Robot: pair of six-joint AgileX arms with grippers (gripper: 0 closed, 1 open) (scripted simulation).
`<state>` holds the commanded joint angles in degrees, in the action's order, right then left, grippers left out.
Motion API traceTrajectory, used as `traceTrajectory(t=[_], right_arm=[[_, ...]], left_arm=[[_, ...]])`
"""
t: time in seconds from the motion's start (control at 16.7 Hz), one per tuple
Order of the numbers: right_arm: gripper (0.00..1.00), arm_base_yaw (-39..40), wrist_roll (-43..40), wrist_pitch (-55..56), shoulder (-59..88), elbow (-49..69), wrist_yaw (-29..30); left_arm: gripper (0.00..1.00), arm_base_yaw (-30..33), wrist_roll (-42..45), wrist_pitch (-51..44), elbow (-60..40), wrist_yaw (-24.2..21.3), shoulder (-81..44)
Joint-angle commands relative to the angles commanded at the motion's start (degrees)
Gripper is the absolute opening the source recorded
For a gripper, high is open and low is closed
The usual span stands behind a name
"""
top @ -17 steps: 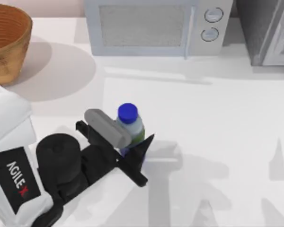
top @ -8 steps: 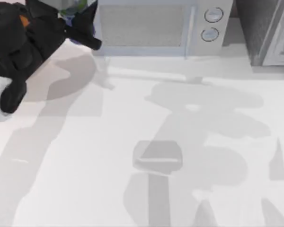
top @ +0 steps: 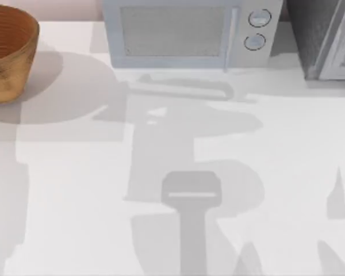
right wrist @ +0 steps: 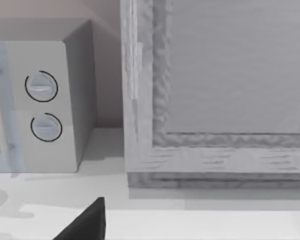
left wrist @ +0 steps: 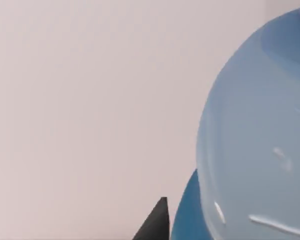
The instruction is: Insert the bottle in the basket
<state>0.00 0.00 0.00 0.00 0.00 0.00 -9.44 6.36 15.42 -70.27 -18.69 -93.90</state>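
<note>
The orange-brown woven basket (top: pixel 8 54) stands at the table's far left corner in the top view, with nothing showing inside its visible part. In the left wrist view the bottle (left wrist: pixel 260 150) looms very close, its clear body above a strip of blue label. My left gripper (left wrist: pixel 225 225) is shut on it, with one black fingertip (left wrist: pixel 157 225) beside the label. Behind the bottle is a plain pinkish wall. My right gripper (right wrist: pixel 90 225) is parked low over the table at the right, open, with one dark fingertip showing.
A white microwave (top: pixel 187 31) stands along the table's back edge, its two dials (right wrist: pixel 42 105) in the right wrist view. A grey cabinet (right wrist: pixel 215 90) stands at the back right. Arm shadows lie across the bare white tabletop (top: pixel 276 172).
The left arm lifted the bottle off the table's middle, carried it up over the basket corner, and has since left the top view. The basket is uncovered again.
</note>
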Motion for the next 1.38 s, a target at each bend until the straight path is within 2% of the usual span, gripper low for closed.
traceTrajectory(t=[0.18,0.48,1.08,1.38], right_arm=[[1.00,0.0,0.0,0.0,0.0,0.0,0.0],[1.00,0.0,0.0,0.0,0.0,0.0,0.0],[1.00,0.0,0.0,0.0,0.0,0.0,0.0],[1.00,0.0,0.0,0.0,0.0,0.0,0.0]], left_arm=[[0.00,-4.8,-0.5,-6.2,-2.2,0.3,0.4],[0.00,-5.7,-0.6,-7.3,-2.5,0.4,0.4],[0.00,-3.8,-1.0,0.2,-5.8,2.0,-10.6],[0.00,-3.5,-1.1,0.8,-6.2,2.3,-11.3]])
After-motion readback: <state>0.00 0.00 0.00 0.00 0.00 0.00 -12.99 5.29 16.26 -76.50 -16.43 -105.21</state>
